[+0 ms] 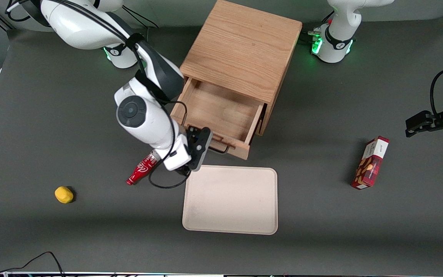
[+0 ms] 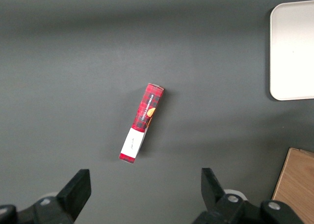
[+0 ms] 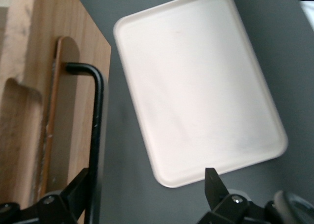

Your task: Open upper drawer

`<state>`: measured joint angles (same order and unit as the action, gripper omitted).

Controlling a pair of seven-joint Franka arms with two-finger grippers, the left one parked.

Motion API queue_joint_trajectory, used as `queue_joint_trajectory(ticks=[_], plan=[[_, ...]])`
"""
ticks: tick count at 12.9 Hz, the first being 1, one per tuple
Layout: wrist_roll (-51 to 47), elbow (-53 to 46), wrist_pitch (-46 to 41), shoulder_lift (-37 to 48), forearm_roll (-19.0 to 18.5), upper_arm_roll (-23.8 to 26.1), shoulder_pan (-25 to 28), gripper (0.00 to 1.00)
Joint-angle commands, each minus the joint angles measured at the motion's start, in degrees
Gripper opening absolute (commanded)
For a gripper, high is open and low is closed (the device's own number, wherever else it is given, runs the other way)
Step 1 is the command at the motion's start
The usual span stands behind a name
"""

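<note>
Cabinet count: one wooden cabinet (image 1: 240,50), upper centre of the front view, standing on the dark counter (image 1: 52,115).
Upper drawer: one upper drawer (image 1: 217,111) showing, pulled well out of the cabinet toward the front camera, at the centre of the frame; its shallow wooden box is bare inside.
Handle: one black wire handle (image 3: 98,111) on the drawer's face.
Pincer: one pincer (image 1: 202,140), at the drawer's front corner nearer the working arm's end. Its fingers (image 3: 73,197) are spread wide and grip nothing; the handle bar passes just beside one finger, between the two.
Tray: one pale tray (image 1: 231,200), lower centre of the frame. Its nearest edge lies just in front of the drawer face, with a narrow strip of counter between them.
Small things: one red bottle (image 1: 141,169) lying partly under the wrist; one yellow lump (image 1: 64,194) toward the working arm's end; one red box (image 1: 370,163) toward the parked arm's end.
Open room: wide bare counter lies between the tray and the red box.
</note>
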<state>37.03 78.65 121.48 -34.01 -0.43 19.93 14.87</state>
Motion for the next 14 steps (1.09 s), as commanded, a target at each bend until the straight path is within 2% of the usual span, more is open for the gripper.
queue_joint_trajectory(ticks=[1, 5, 9, 12, 14], plan=[[2.61, -1.57, 3.05, -0.44, 0.34, -3.22, 0.25, 1.0], [2.43, -2.19, 7.09, -1.23, 0.87, -6.39, 0.16, 1.0], [1.82, -3.5, 7.99, -1.41, 1.66, -6.74, -0.28, 1.0], [-0.11, -3.68, 7.98, 0.78, 9.98, -6.74, -1.15, 1.0], [-4.48, -3.33, 7.81, 4.28, 12.72, -6.74, -1.6, 1.0]])
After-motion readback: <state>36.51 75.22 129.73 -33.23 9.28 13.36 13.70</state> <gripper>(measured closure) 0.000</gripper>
